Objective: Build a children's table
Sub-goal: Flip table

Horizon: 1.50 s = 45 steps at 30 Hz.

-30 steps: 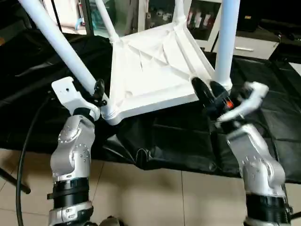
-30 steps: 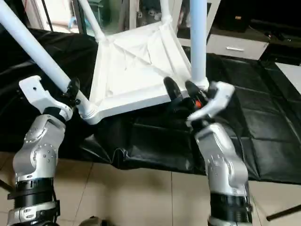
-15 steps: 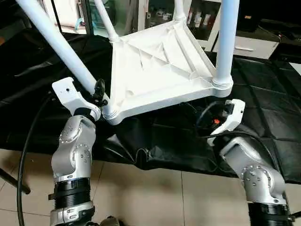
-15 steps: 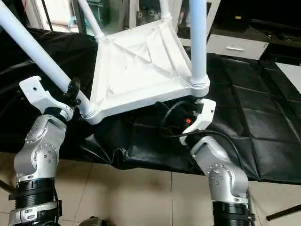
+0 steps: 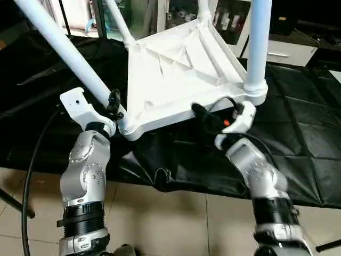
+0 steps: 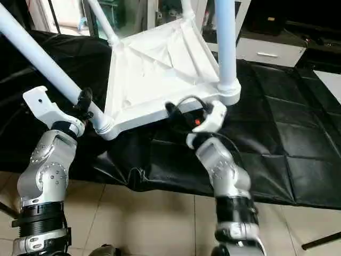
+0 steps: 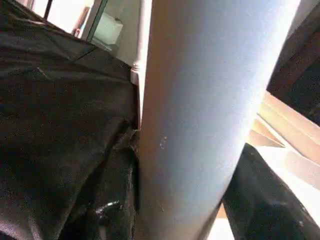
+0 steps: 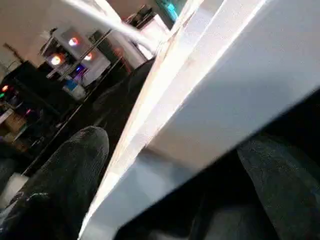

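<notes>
The children's table (image 5: 176,69) lies upside down and tilted on the black sheet, its X-ribbed underside facing me and its white legs pointing up. My left gripper (image 5: 113,104) is shut on the front-left leg (image 5: 64,50) just above its corner socket; that leg (image 7: 200,100) fills the left wrist view. My right gripper (image 5: 205,117) is at the front rim, left of the front-right leg (image 5: 258,42). In the right wrist view the white rim (image 8: 225,100) runs between the two black fingers (image 8: 60,180), which stand apart on either side of it.
The black-sheeted work table (image 5: 298,122) stretches across under the children's table, its sheet hanging over the near edge. White cabinets with glass doors (image 5: 229,21) stand behind. A black cable (image 5: 29,165) hangs at my left arm above the tiled floor (image 5: 176,218).
My right gripper came down to the front rim and moved left, so its fingers now straddle the rim. The left gripper kept its hold on the leg.
</notes>
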{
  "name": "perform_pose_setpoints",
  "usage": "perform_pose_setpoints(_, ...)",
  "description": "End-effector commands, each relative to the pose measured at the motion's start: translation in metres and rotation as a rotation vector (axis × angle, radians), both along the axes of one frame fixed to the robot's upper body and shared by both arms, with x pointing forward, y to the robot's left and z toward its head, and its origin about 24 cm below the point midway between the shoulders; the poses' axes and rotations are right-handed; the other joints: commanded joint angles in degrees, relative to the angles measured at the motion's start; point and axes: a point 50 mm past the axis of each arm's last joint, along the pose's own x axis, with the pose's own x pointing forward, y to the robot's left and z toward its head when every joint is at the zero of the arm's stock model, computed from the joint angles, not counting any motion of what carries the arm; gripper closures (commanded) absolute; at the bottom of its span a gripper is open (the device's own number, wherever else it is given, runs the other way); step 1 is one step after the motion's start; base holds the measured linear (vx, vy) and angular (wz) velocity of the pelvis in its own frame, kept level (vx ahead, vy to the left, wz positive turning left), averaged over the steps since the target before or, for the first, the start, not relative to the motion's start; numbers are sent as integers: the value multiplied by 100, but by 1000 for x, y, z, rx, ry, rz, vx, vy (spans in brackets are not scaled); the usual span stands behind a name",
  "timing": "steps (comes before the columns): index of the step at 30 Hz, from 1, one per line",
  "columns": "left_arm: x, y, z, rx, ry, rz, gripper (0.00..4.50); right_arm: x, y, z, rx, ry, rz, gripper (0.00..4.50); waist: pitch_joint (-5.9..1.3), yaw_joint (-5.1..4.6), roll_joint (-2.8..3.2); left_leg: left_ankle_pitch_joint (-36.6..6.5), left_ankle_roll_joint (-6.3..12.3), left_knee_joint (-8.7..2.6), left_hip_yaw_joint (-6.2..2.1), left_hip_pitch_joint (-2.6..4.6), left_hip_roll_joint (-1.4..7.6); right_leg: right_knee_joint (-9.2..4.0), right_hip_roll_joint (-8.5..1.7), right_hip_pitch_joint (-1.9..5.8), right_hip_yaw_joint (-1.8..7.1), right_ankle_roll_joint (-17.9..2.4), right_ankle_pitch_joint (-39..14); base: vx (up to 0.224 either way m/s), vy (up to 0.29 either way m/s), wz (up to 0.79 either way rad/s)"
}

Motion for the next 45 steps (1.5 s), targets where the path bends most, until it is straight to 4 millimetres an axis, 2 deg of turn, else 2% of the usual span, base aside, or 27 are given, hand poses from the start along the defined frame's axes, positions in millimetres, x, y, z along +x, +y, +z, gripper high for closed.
perform_pose_setpoints(1, 1, -13, 4, -99, -18, -56, 252, 6, -8, 6, 16, -30, -56, 0, -430, -17, -12, -638, -82, -421, -26, 246, 227, -262, -170, 167, 54, -965, 347, 0, 0, 0)
perform_pose_setpoints(6, 0, -13, 4, -109, -19, -53, 252, 15, -10, 9, 80, -58, -128, 0, -440, 1, -40, -581, 52, -405, -15, 239, 236, -253, -188, 179, 56, -994, 360, 0, 0, 0)
perform_pose_setpoints(8, 0, -13, 4, -110, -19, -54, 252, 16, -10, 9, 85, -62, -131, 28, -435, 4, -40, -555, 100, -403, -14, 243, 236, -256, -177, 178, 51, -1013, 355, 0, 0, 0)
perform_pose_setpoints(11, 0, -14, 3, -113, -19, -57, 252, 17, -9, 7, 84, -73, -128, 38, -444, 6, -45, -470, 155, -388, -9, 241, 235, -244, -177, 186, 54, -1029, 428, 0, 0, 0)
perform_pose_setpoints(12, 0, -14, 4, -115, -20, -59, 252, 18, -9, 6, 72, -77, -125, 59, -444, 8, -43, -493, 178, -386, -5, 243, 235, -247, -176, 182, 51, -1060, 394, 0, 0, 0)
perform_pose_setpoints(17, 0, -14, 3, -116, -20, -63, 252, 20, -9, 5, 79, -77, -126, 78, -447, 6, -57, -467, 220, -380, -4, 241, 238, -237, -175, 185, 49, -1103, 377, 0, 0, 0)
perform_pose_setpoints(24, -2, -15, 3, -115, -18, -70, 252, 25, -7, 8, 97, -92, -110, 151, -449, 14, -60, -462, 262, -374, -1, 242, 243, -232, -178, 183, 47, -1150, 337, 0, 0, 0)
perform_pose_setpoints(30, -1, -16, 3, -115, -18, -72, 252, 29, -9, 12, 98, -105, -116, 191, -452, 17, -66, -437, 308, -366, 7, 242, 242, -229, -179, 184, 46, -1190, 355, 0, 0, 0)
perform_pose_setpoints(38, -1, -15, 3, -104, -16, -75, 252, 32, -13, 22, 42, -163, -125, 203, -459, 16, -57, -409, 292, -358, 9, 244, 241, -222, -174, 182, 43, -1204, 393, 0, 0, 0)
perform_pose_setpoints(45, -1, -19, 2, -92, -9, -96, 252, 35, -18, 42, -18, -242, -159, 203, -462, 17, -63, -389, 299, -352, 12, 249, 240, -219, -173, 185, 45, -1214, 401, 0, 0, 0)
